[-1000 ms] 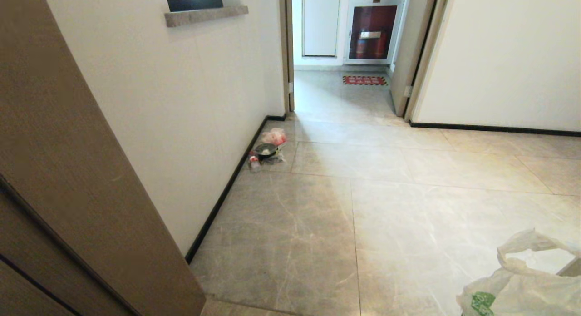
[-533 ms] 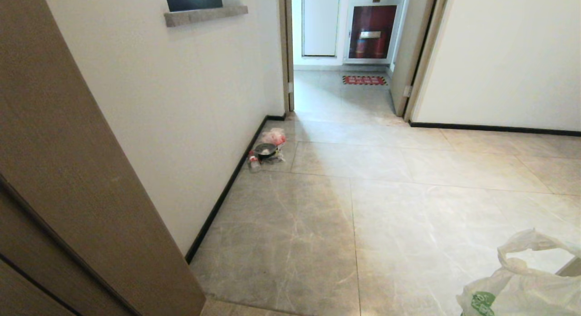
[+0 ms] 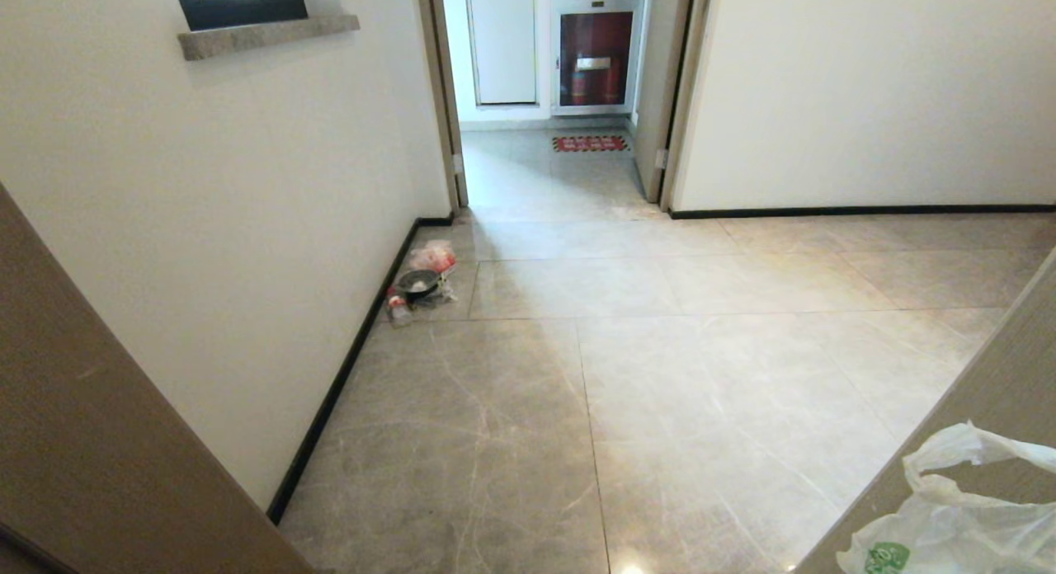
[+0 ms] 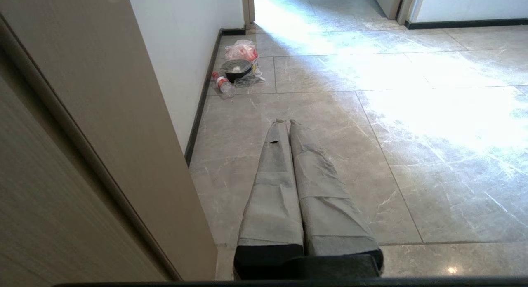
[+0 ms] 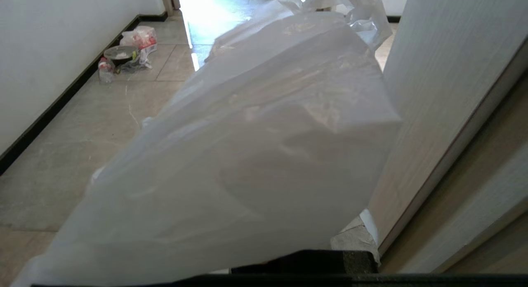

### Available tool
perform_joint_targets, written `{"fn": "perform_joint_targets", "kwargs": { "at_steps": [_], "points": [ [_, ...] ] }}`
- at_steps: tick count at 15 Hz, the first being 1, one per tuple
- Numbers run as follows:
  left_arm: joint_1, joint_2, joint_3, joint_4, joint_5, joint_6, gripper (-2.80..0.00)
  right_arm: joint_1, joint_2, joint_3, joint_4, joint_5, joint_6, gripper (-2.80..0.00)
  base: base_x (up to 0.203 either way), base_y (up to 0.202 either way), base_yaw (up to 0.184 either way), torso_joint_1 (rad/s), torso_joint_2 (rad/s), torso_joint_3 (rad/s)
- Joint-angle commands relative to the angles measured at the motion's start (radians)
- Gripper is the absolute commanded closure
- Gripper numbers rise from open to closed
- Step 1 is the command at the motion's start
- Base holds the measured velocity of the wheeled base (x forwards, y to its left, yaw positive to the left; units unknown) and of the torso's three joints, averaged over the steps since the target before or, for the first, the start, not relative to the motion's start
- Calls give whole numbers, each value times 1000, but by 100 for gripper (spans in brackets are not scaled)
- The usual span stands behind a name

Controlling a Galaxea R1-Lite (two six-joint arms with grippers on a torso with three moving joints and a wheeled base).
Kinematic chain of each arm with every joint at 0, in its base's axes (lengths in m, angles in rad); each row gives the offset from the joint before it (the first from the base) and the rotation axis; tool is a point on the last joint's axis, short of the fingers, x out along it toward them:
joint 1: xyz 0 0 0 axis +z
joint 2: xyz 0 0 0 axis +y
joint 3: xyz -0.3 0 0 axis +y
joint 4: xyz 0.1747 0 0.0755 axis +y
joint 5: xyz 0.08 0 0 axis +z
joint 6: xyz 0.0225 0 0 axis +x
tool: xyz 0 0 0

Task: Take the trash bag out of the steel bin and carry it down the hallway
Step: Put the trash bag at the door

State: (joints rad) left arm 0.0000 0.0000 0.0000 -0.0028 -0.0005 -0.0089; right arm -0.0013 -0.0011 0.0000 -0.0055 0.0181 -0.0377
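Presently one thin white plastic trash bag (image 5: 255, 147) drapes over the closed right tool at lower right; one left tool (image 4: 284, 122) is closed, empty.

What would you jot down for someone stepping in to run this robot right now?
Right gripper: hidden under the trash bag; shut, with the bag draped over it.
Left gripper: shut, empty, pointing over the floor.
Bag also shows low on the robot's right in the head view, beside a wooden door panel.
Done: bag is out; the steel bin is not in view.
Left: carry it on along the hallway, past the litter pile by the left wall.
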Motion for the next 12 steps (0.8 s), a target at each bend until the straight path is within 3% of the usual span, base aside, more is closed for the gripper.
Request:
{"fn": "perform_joint_targets", "kwargs": {
  "at_steps": [1,8,12],
  "points": [
    [0,0,0,0,0,0,0,0,1,1,-1,0,-1,0,0,0,0,0,0,0],
    [0,0,0,0,0,-2,0,0,1,0,-1,0,-1,0,9,0,0,1,0,1],
    [0,2,0,0,0,-2,0,0,1,1,-1,0,-1,0,178,0,1,3,0,3]
  ]
}}
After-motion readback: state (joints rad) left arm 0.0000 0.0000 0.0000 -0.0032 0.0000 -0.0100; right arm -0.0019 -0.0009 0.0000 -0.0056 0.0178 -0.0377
